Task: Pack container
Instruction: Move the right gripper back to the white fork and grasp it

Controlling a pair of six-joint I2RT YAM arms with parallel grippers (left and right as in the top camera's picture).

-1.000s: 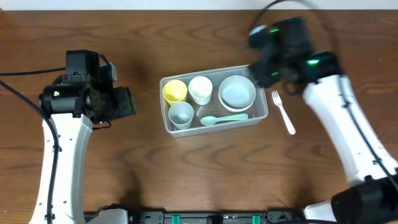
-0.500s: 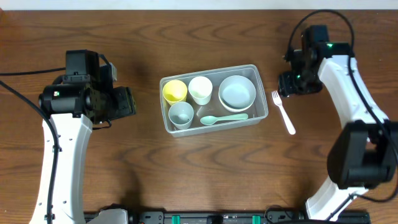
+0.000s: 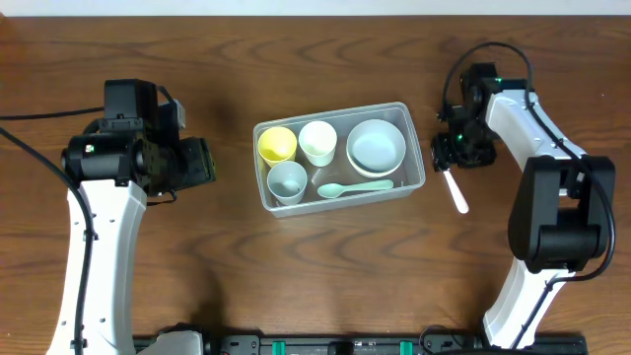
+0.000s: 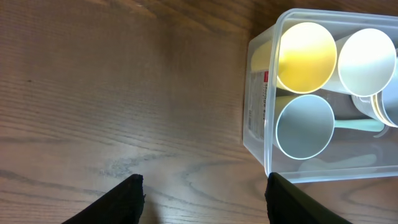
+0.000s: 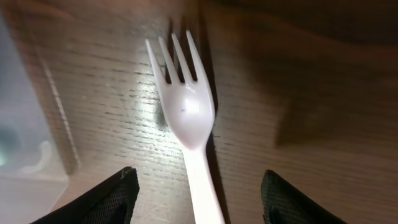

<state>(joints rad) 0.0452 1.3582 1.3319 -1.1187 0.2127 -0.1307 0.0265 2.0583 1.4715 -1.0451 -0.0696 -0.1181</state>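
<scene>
Left fingers are spread wide over bare counter, just left of the container. The container sits mid-counter holding cups, a bowl and a spoon. Right fingers stand wide apart, either side of the white fork lying just beside the container's right wall.

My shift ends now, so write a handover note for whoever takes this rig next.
Left gripper: open, idle, beside the container's left end.
Right gripper: open, low over the fork, fingers either side of its handle, not yet closed.
Container holds three cups, a bowl and a spoon.
Fork lies on the table right of it.
Left to do: grasp the fork, place it inside.
</scene>
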